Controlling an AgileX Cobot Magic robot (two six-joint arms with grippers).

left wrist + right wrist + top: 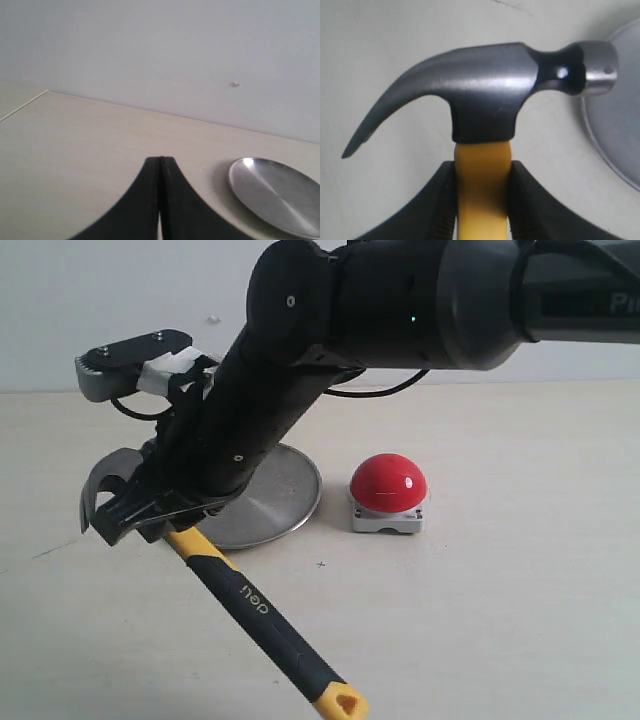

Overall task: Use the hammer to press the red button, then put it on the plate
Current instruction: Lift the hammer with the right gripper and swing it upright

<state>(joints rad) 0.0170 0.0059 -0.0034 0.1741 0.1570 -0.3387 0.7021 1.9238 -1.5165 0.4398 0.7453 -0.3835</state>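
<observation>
My right gripper point(150, 508) reaches across to the left and is shut on the hammer point(250, 605) just below its dark steel head, on the yellow neck. In the right wrist view the fingers point(440, 200) press both sides of the neck, and the hammer point(485, 90) has its striking face over the rim of the plate point(620, 125). The black-and-yellow handle runs toward the front of the table. The plate point(285, 495) lies behind the arm, partly hidden. The red button point(389, 483) sits to its right, untouched. My left gripper point(160, 161) is shut and empty, with the plate point(280, 195) beside it.
The right arm point(300, 370) crosses the scene from the upper right and covers much of the plate. A pale wall point(100, 300) stands behind the beige table point(520, 590). The table's far edge point(30, 100) shows in the left wrist view.
</observation>
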